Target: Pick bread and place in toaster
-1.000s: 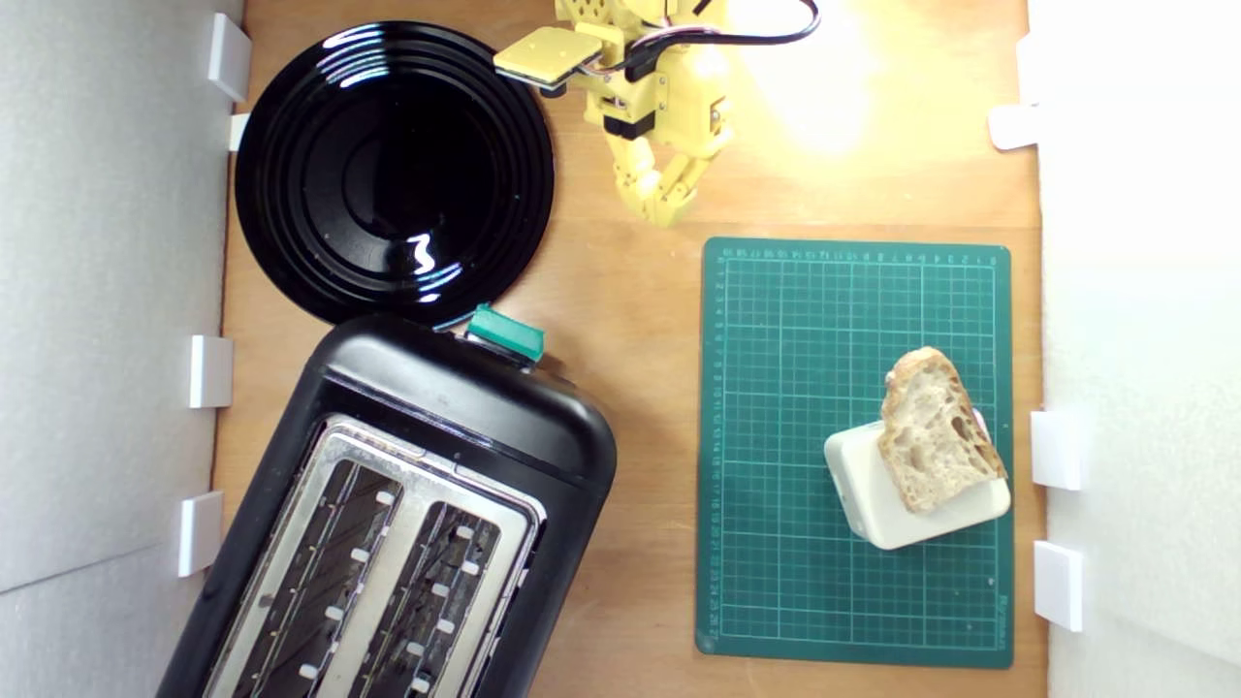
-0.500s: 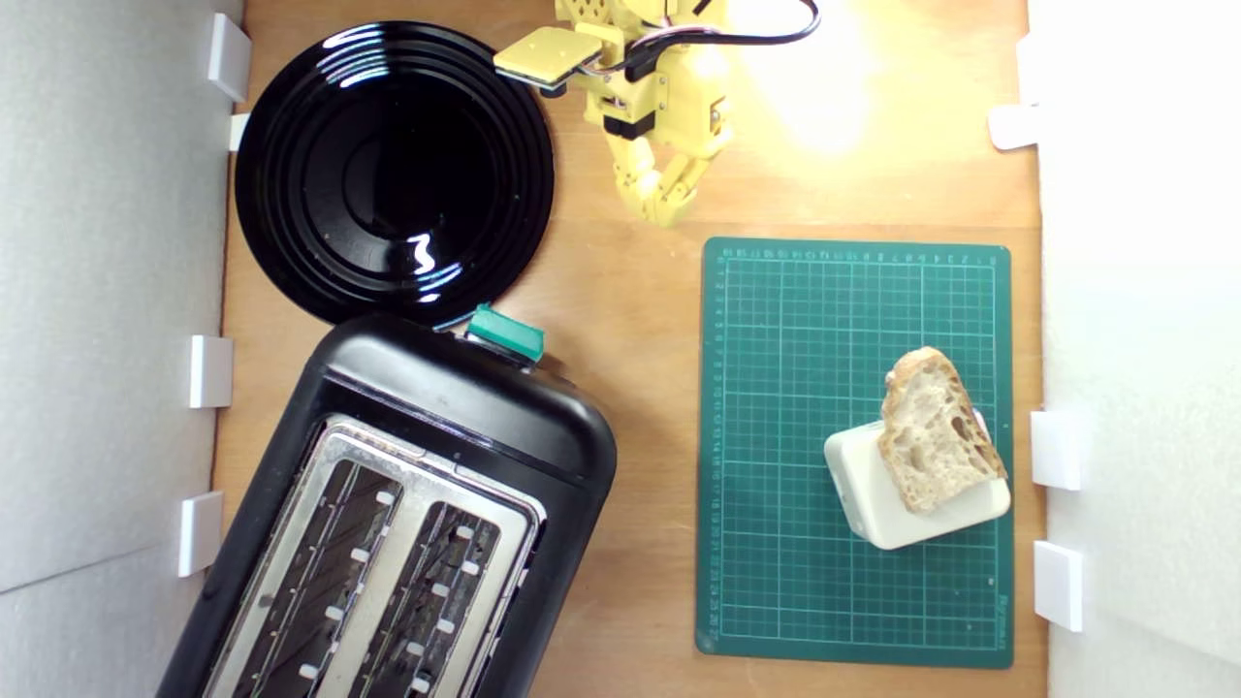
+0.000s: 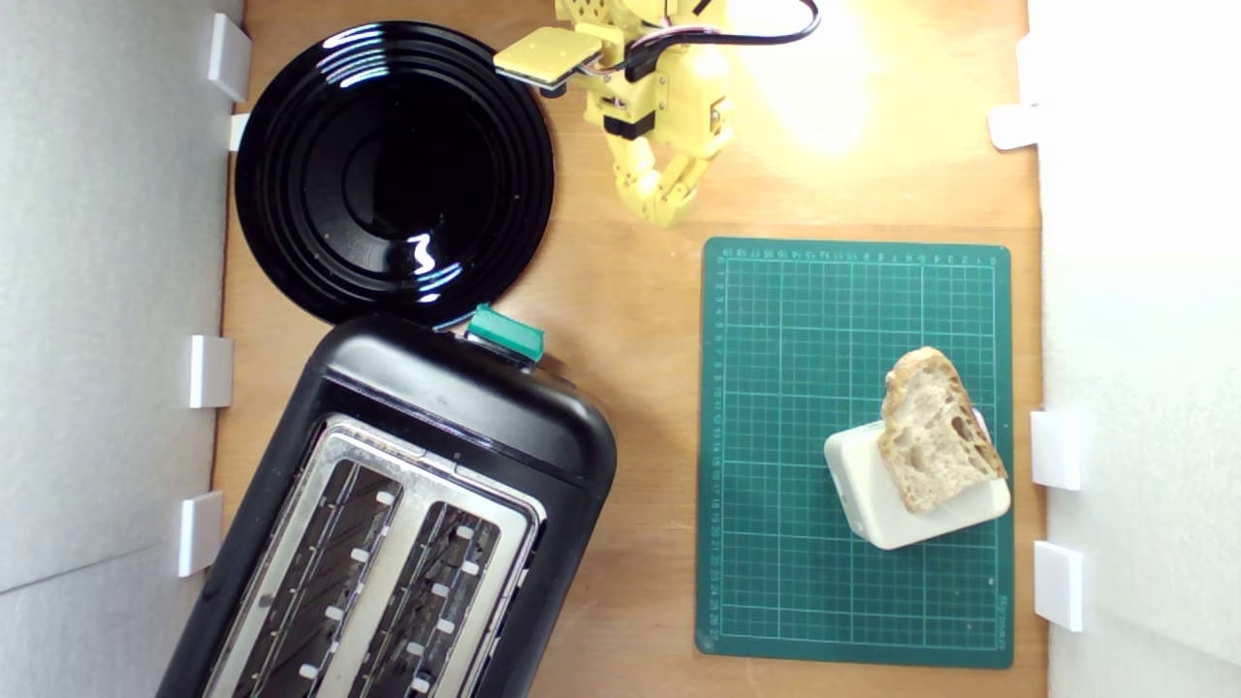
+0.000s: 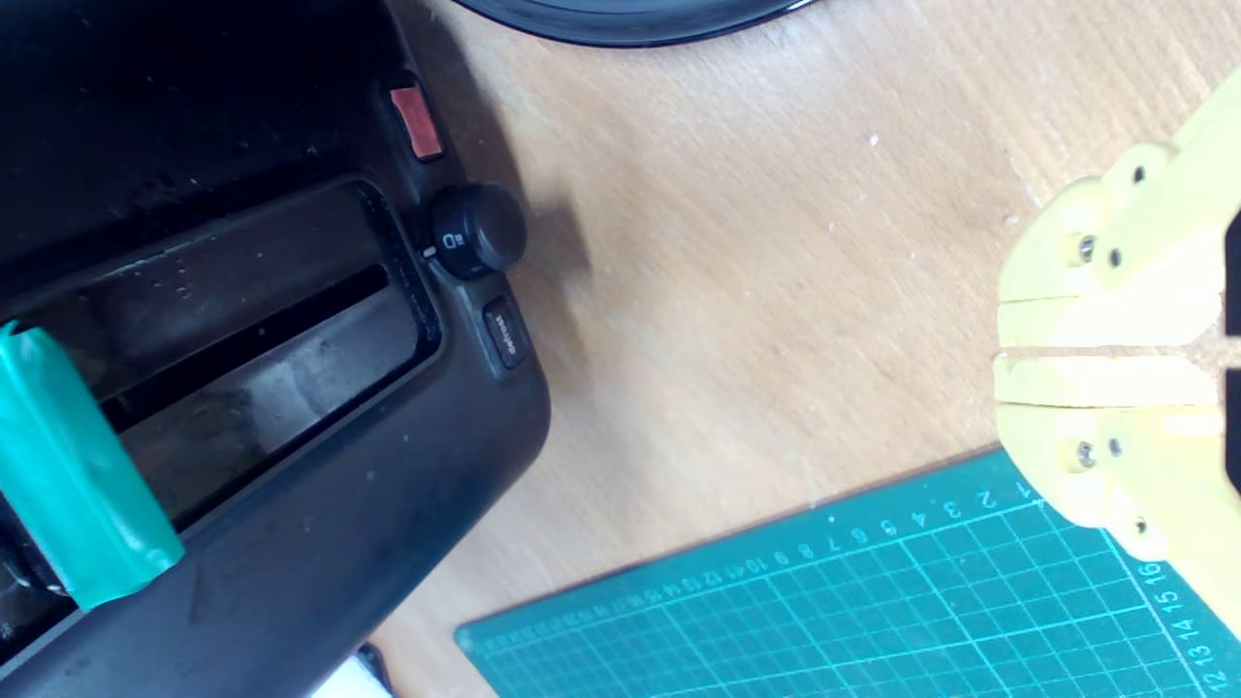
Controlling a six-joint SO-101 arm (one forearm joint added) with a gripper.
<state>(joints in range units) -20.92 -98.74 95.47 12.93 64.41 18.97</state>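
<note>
The bread (image 3: 934,429), a pale holey slice with brown crust, lies propped on a white rounded box (image 3: 887,504) near the exterior view's right edge of the green cutting mat (image 3: 805,388). The black toaster (image 3: 456,402) with two silver slots and a teal lever knob (image 3: 504,332) fills the exterior view's lower left. My yellow gripper (image 3: 663,215) hangs at the top centre, far from the bread, its fingers pressed together with nothing between them. In the wrist view the shut gripper (image 4: 1003,353) hovers over bare wood beside the toaster (image 4: 320,543) and the mat's corner (image 4: 824,611).
A round black plate (image 3: 393,170) lies at the exterior view's top left, just behind the toaster. White clips (image 3: 1057,448) line both side walls. Bare wooden tabletop (image 3: 640,320) runs between the toaster and the mat.
</note>
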